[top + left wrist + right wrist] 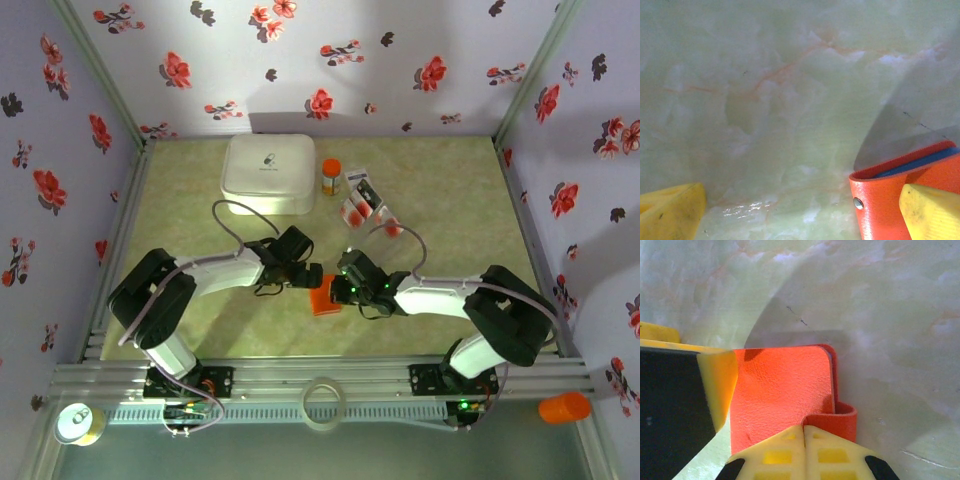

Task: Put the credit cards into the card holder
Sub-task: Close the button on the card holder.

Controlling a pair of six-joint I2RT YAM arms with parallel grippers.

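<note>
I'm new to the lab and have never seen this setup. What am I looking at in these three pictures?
Two robot arms are fixed at the near edge of a table. One picture looks down from above; the other two come from cameras on the arms' wrists. On the table lie a white box, an orange-capped bottle, some credit cards and the orange card holder. The left gripper is open, one finger right by the holder. The right gripper is shut, its tips at the holder's edge. Only the right one seems to hold anything.
</note>
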